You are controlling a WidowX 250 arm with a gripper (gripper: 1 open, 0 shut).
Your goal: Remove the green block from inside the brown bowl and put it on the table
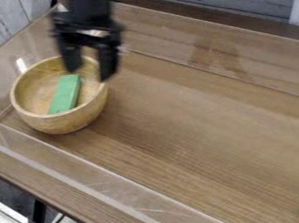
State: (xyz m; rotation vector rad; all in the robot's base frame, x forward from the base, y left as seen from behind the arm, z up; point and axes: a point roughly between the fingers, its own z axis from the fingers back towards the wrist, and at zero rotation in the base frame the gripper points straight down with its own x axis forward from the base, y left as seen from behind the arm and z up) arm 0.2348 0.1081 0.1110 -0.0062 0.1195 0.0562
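The green block (66,94) lies flat inside the brown bowl (43,117), which stands at the left of the table (208,127). My gripper (91,63) hangs just above the bowl's far right rim, pointing down. Its two dark fingers (72,61) stand wide apart with nothing between them. The block is untouched and the gripper sits a little behind and to the right of it.
Low clear acrylic walls (64,168) edge the tabletop on all sides. A folded clear piece of acrylic is partly hidden behind the arm at the back left. Wood-grain surface stretches to the right of the bowl.
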